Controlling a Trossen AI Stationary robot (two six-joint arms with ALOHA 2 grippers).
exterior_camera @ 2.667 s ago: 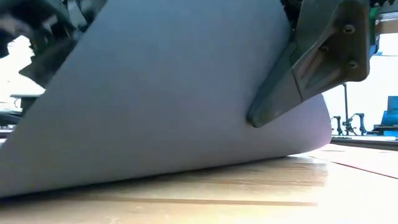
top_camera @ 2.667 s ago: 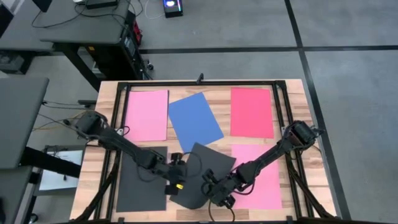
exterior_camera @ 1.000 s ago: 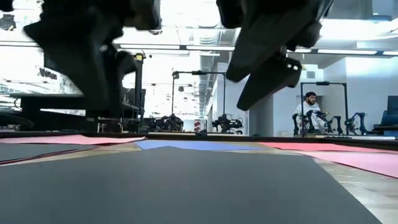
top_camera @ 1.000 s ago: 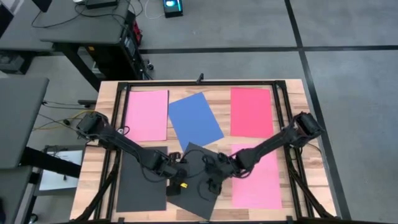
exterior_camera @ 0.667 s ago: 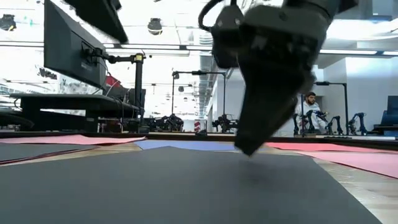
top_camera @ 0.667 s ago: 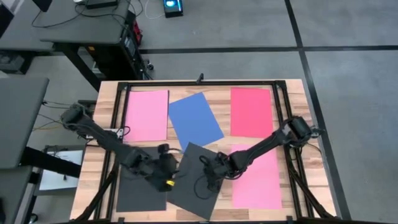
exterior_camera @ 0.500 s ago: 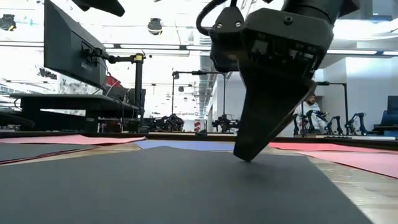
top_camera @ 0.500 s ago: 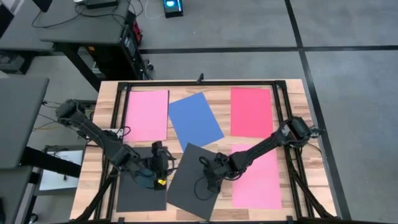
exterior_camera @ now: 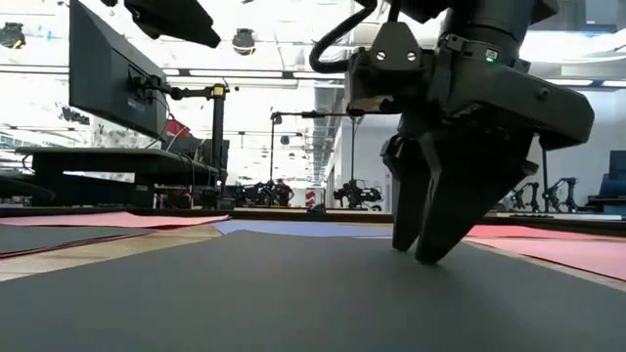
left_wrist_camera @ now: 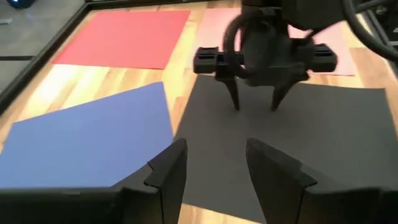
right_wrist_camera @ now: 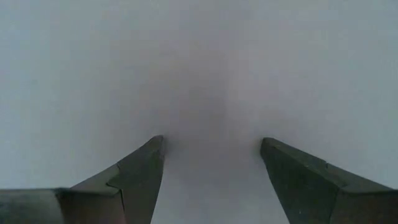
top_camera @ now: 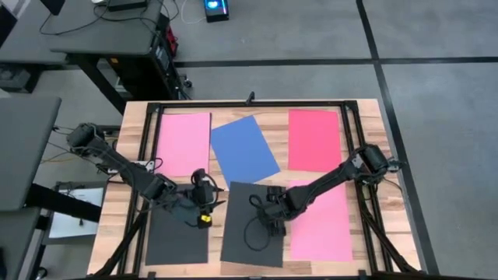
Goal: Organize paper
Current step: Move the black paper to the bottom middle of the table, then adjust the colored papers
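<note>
Wooden table [top_camera: 366, 117] carries the dark sheet [top_camera: 250, 241] lengthwise front-to-back, directly beneath the right gripper [top_camera: 274, 215], fingertips spread and pressing it (left gripper [top_camera: 204, 204], also parted, hovers empty beside it).

Bright even overhead light; ceiling lamps [exterior_camera: 245, 41] glare in low view (windows blown out); right wrist view hazy.

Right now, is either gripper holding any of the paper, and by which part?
Nothing is held. The right gripper stands open, fingertips down on the dark sheet; the left gripper is open beside it.
</note>
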